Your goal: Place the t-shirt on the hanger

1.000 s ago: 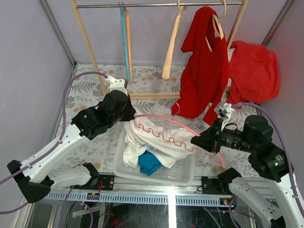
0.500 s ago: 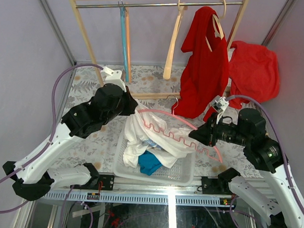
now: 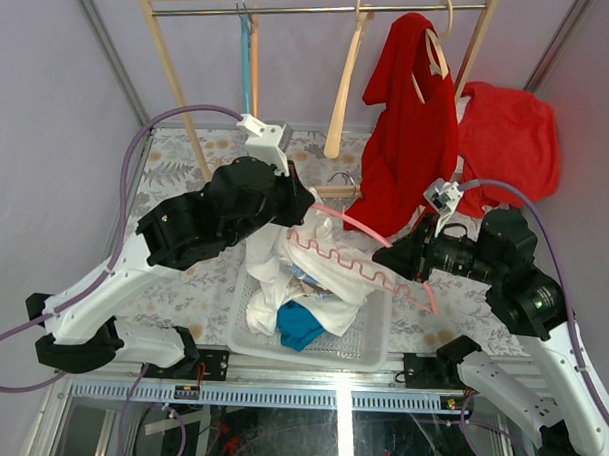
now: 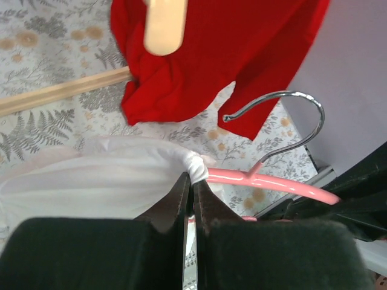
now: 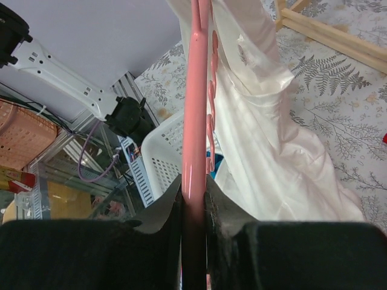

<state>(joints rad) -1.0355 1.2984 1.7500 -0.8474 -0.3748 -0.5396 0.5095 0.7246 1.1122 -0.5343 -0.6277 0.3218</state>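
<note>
- Above the table point(image 3: 182, 176), top view: observed t-shirt point(image 3: 275, 277) hanging partly out of white basket point(image 3: 373, 342), upper fabric draped on hanger point(image 3: 351, 266) between left gripper point(image 3: 303, 212) and right gripper point(image 3: 385, 259).
- Left wrist view: found left gripper pinched shut on a bunched white fold of t-shirt, touching the hanger's pink arm; red garment point(image 4: 199, 54) beyond.
- Right wrist view: found right gripper clamped on the hanger's bar; t-shirt hanging just beside it.

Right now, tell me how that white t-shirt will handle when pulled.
Probably floppy: the t-shirt hangs in loose folds from the left claw down into the basket. Likely light, since one small pinched bunch carries it. It may slip along the hanger, whose pink bar looks glossy.
</note>
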